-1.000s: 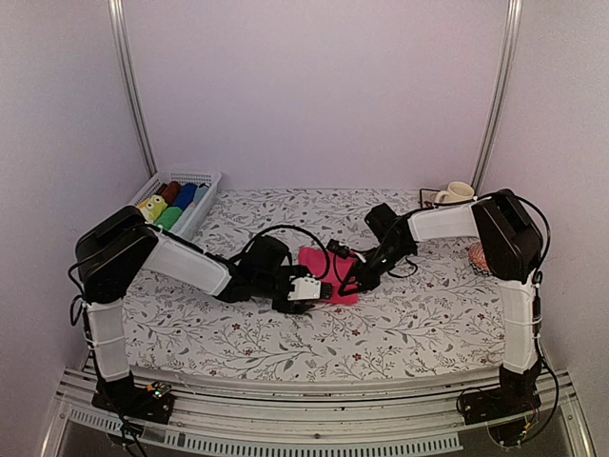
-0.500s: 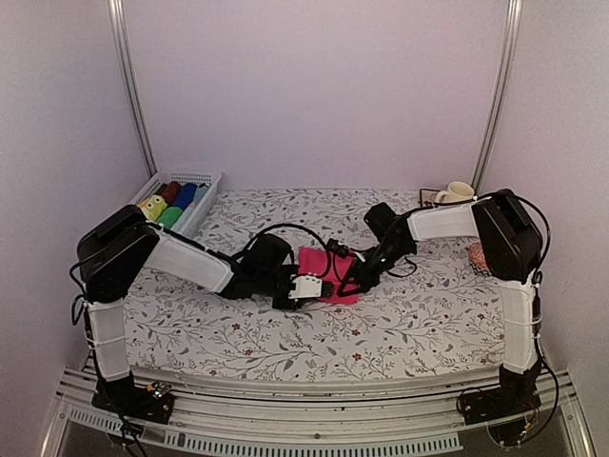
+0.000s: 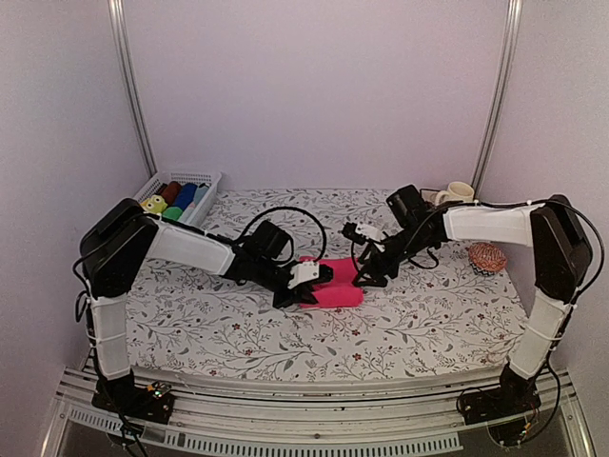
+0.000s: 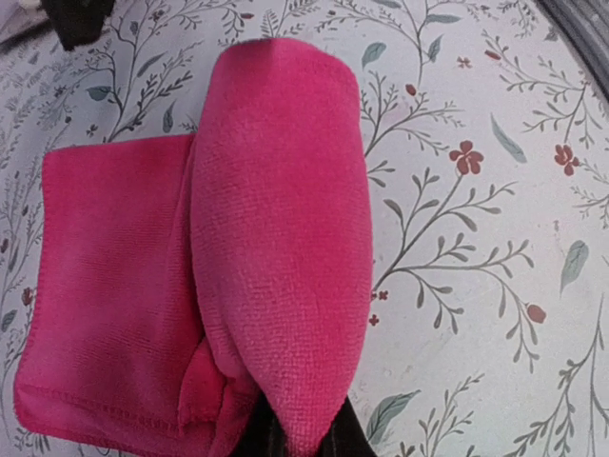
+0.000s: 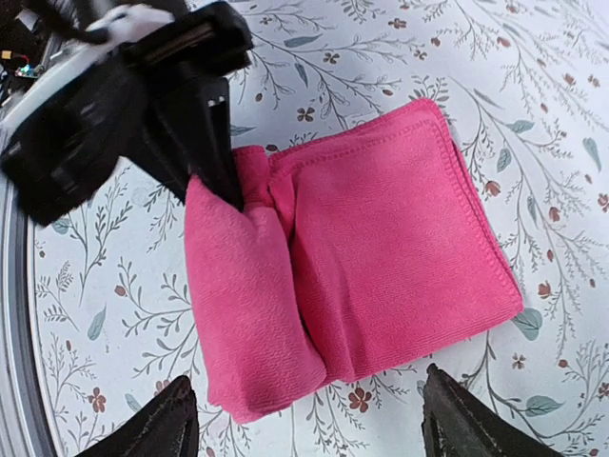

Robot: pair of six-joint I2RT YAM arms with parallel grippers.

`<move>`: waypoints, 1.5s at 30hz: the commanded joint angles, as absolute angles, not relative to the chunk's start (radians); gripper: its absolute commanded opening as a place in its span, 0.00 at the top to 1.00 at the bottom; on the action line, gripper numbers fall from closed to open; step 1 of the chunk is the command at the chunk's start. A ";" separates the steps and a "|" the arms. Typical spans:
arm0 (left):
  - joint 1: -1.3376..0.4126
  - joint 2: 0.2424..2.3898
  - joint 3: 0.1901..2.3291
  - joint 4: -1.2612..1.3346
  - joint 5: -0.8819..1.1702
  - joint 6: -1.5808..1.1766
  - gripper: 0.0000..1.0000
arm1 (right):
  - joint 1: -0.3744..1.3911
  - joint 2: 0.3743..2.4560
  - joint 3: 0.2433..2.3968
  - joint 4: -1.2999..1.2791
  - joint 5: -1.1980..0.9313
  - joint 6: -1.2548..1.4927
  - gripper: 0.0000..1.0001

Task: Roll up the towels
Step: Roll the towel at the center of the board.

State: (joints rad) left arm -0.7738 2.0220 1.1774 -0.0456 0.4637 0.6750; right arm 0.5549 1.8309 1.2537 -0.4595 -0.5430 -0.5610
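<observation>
The table [image 3: 285, 343] under me wears a cloth printed with leaves and small flowers. At its far left corner stands a white basket [image 3: 205, 178].

The pink towel [image 3: 335, 290] lies near the middle of the table, partly rolled. One side is curled into a thick roll and the rest lies flat beside it in a folded layer, the two parts touching.

My left gripper [image 3: 306, 286] is clamped on one end of that roll. From my right wrist I see its dark fingers [image 5: 205, 133] pinching into the fold where the roll meets the flat part, and from my left wrist the roll runs straight out from between them.

My right gripper [image 3: 366, 271] hangs just above the towel's right side with its jaws spread wide and nothing between them. Its fingertips [image 5: 171, 424] show well apart at the bottom of the right wrist view.

A round red-orange woven pad [image 3: 488, 255] sits by the right edge, and a cream mug [image 3: 458, 192] stands near the far right corner.

In the basket lie dark red, blue [image 3: 186, 194] and green rolls of cloth. A lime-yellow towel [image 3: 152, 203] lies at the basket's near end.
</observation>
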 commanded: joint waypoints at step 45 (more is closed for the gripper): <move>-0.641 2.167 1.408 -0.400 0.585 0.531 0.31 | 0.745 1.918 1.126 -0.251 -0.299 -0.837 0.96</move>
